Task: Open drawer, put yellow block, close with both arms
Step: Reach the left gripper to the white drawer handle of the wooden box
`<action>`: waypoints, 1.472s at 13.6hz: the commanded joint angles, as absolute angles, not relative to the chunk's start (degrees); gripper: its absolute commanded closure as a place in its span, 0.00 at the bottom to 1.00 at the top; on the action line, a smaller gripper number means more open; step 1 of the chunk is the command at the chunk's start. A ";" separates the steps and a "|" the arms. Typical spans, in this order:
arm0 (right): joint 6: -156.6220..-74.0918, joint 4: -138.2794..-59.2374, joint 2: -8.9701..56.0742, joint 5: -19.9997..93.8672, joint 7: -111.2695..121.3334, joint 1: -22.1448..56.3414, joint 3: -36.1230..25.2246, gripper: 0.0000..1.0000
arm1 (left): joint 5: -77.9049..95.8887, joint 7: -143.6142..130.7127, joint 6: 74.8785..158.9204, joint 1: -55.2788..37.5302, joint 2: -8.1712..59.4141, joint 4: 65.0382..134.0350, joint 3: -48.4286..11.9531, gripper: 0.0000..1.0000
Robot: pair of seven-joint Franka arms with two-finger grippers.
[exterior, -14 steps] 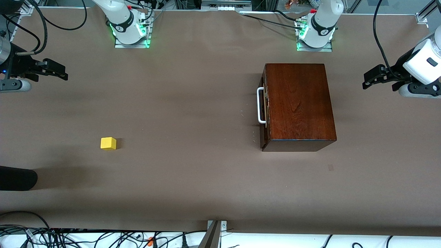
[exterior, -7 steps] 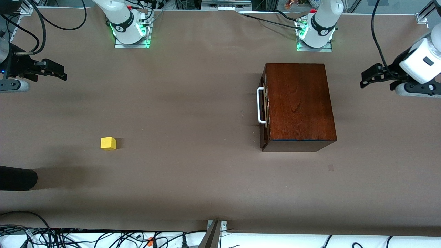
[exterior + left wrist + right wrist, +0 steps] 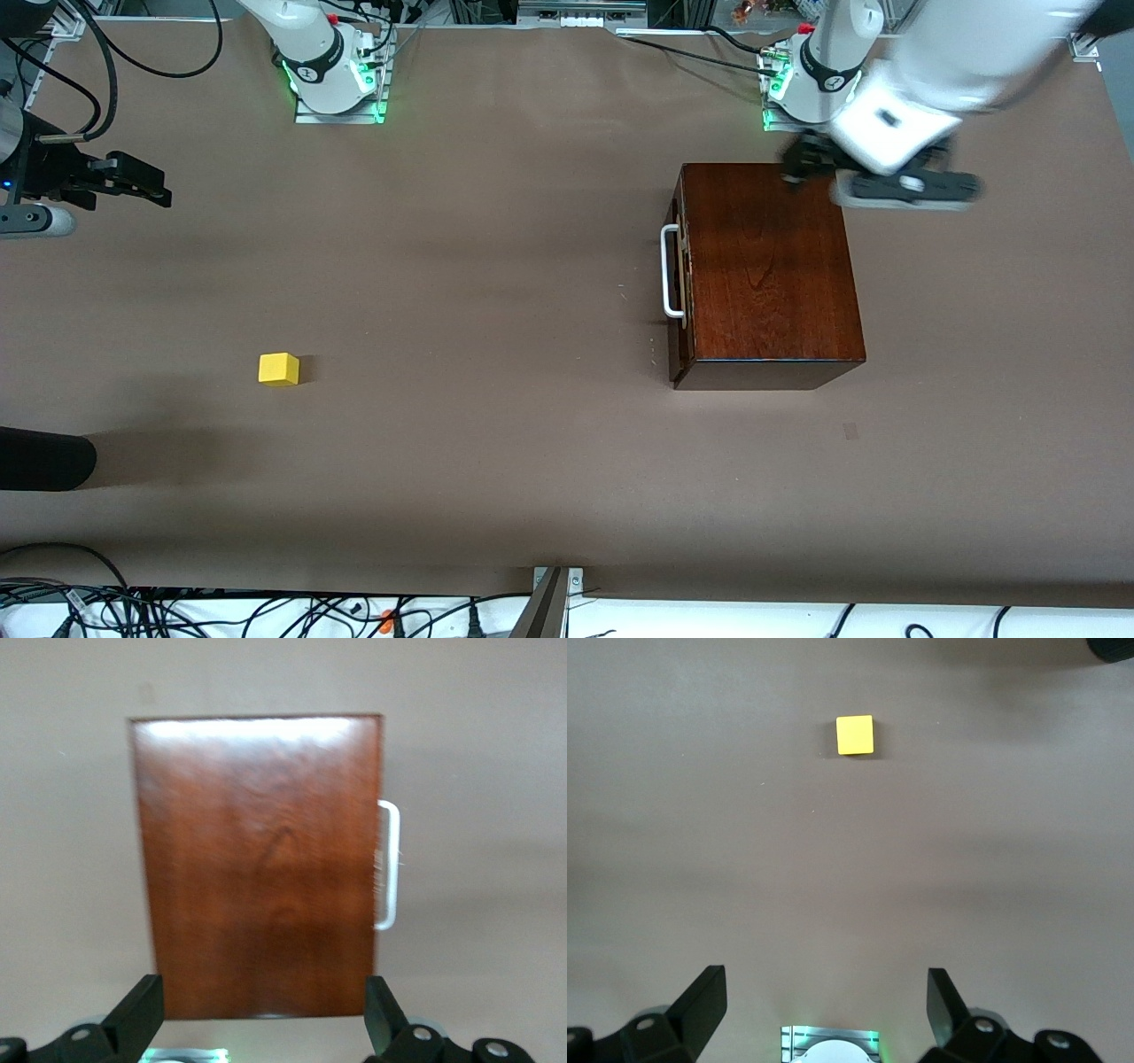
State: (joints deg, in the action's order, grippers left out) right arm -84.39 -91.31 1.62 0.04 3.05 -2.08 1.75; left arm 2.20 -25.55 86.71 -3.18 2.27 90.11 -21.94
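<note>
The dark mahogany box (image 3: 771,266) stands toward the left arm's end of the table, its drawer (image 3: 680,283) pushed in and the white handle (image 3: 669,270) facing the table's middle. My left gripper (image 3: 797,164) hangs open over the box's edge nearest the arm bases; in the left wrist view its fingers (image 3: 142,1014) frame the box (image 3: 257,859) and handle (image 3: 388,864), well above them. The yellow block (image 3: 279,369) lies alone toward the right arm's end. My right gripper (image 3: 155,184) waits open and empty high over that end, and looks down at the block (image 3: 855,734).
A black rounded object (image 3: 44,458) juts in at the right arm's end, nearer the front camera than the block. The two arm bases (image 3: 337,84) stand along the table edge farthest from that camera. Cables lie off the edge nearest it.
The left arm has swung in from its end of the table to over the box's edge nearest the bases. The right gripper has barely shifted. Block and box have not moved.
</note>
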 commanded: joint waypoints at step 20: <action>-84.11 -90.44 2.02 -0.09 3.69 -2.46 1.85 0.00 | -27.33 -53.26 106.96 -19.86 30.40 94.92 -28.48 0.00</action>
